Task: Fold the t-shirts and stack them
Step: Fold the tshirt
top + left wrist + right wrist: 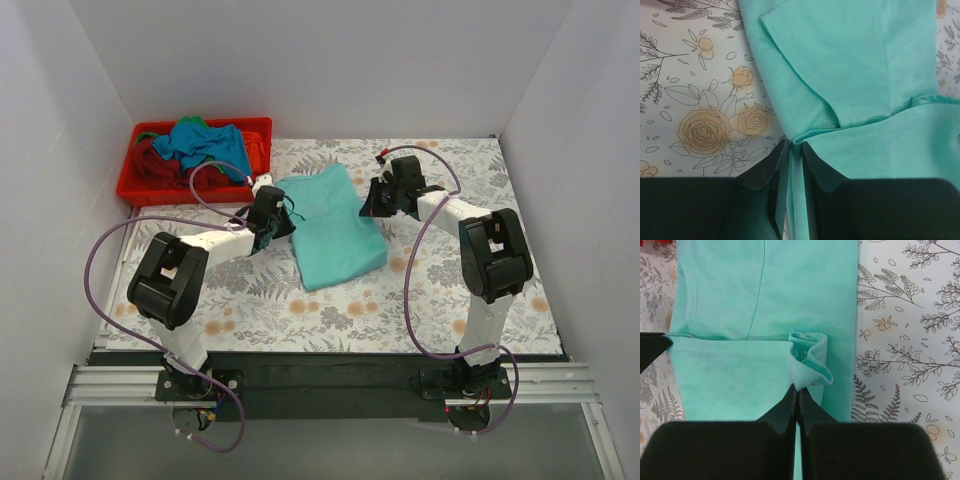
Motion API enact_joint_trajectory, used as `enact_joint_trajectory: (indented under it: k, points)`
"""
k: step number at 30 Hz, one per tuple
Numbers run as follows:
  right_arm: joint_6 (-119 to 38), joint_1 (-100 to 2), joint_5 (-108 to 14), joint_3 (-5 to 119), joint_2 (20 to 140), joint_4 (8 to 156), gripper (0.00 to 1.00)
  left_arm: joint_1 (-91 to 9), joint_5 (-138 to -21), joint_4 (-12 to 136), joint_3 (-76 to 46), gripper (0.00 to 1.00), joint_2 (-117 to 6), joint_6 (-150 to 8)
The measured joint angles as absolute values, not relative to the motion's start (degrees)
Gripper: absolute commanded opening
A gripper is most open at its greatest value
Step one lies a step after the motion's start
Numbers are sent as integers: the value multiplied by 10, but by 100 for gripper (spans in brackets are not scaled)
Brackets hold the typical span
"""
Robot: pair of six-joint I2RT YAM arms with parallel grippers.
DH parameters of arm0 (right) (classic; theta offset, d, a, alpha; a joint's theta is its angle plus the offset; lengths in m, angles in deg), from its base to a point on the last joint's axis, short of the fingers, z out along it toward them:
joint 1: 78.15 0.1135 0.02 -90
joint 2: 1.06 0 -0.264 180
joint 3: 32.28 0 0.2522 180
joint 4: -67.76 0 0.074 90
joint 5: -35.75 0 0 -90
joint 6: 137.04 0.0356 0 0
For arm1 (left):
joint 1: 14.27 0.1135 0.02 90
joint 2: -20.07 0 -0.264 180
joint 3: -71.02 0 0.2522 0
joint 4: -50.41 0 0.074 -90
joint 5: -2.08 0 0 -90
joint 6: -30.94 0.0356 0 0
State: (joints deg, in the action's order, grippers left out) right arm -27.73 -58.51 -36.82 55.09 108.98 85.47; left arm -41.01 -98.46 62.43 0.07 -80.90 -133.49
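A mint-teal t-shirt (335, 225) lies partly folded on the floral table mat (440, 280) in the middle. My left gripper (283, 222) is shut on the shirt's left edge; the left wrist view shows cloth (850, 65) pinched between the black fingers (822, 170). My right gripper (372, 203) is shut on the shirt's right edge; the right wrist view shows a bunched fold (810, 365) held at the fingertips (790, 402). More t-shirts (205, 145), blue, dark red, green and orange, lie heaped in the bin.
A red plastic bin (135, 190) stands at the back left, close to my left arm. White walls close in the table on three sides. The floral mat shows in both wrist views (700, 100) (905, 340) beside the shirt.
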Motion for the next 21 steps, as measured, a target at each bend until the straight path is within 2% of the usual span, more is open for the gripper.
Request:
enact_joint_trajectory:
  k: [1,2,3,10,21]
  points:
    - [-278,-585,-367,552,1090,855,1,-410,-984,624,1,12,-810,-1334]
    - [-278,-585,-366,552,1090,855,1,-410,-984,624,1,2,-810,-1334]
    - [-278,-585,-365,553,1091,855,1,-410,-982,623,0,0,-811,-1335]
    - [-278,-581,-365,566,1094,856,1,-410,-982,613,7,0,-811,-1333]
    - [-282,-581,-364,623,1115,860,1,-410,-1003,581,52,0,-735,-1332]
